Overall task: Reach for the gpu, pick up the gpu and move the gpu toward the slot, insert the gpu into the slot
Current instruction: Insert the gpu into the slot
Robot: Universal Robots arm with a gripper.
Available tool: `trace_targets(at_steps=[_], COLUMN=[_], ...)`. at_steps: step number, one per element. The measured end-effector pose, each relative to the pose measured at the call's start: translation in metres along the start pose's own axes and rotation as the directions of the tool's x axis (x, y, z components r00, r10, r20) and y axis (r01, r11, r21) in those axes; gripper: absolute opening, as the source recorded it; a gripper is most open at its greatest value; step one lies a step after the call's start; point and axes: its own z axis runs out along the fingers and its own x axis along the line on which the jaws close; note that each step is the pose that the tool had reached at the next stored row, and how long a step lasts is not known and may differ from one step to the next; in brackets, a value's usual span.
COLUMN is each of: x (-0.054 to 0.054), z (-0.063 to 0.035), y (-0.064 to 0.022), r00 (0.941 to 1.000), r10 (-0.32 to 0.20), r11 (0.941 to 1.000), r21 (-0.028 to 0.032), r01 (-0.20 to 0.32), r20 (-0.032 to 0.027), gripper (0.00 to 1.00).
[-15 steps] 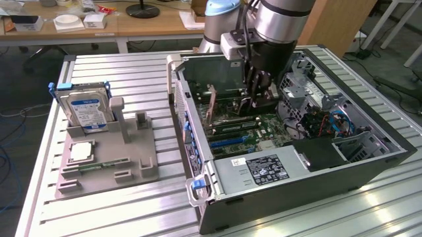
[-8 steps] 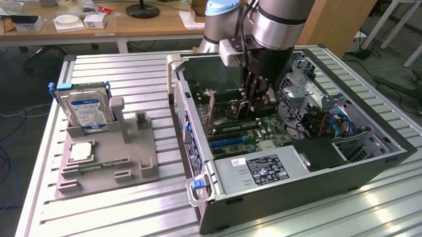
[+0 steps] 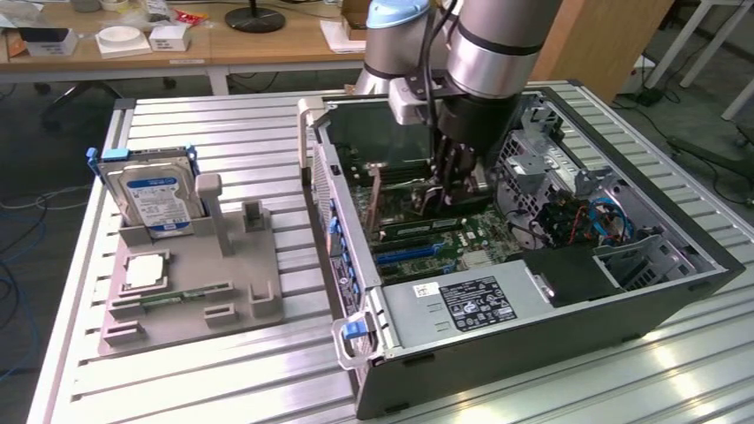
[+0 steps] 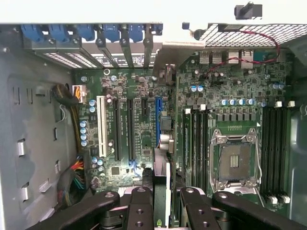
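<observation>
grey tray [image 3: 177, 305]: on worktop [image 3: 236, 124], holds upright hard drive [image 3: 151, 194].
computer case [image 3: 659, 291]: open, green motherboard [image 4: 139, 129] inside.
claw [image 4: 160, 191]: inside case, clamped on gpu [image 4: 161, 178], edge-on above the slot [image 4: 157, 122].

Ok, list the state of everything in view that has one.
Case: on its side, panel off.
Gripper: shut on gpu.
Gpu: held on edge inside the case, not in the slot.
Slot: empty.
Socket: empty.
Drive: upright in holder.
</observation>
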Motion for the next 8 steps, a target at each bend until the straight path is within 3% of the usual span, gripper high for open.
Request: trace_targets(at_steps=[8], x=[0.0008], z=[0.0114], y=[0.0046], r00=[1.0], r10=[0.0], r11=[1.0], r21=[0.0], r01=[0.0], r20=[0.0], gripper=[0.27])
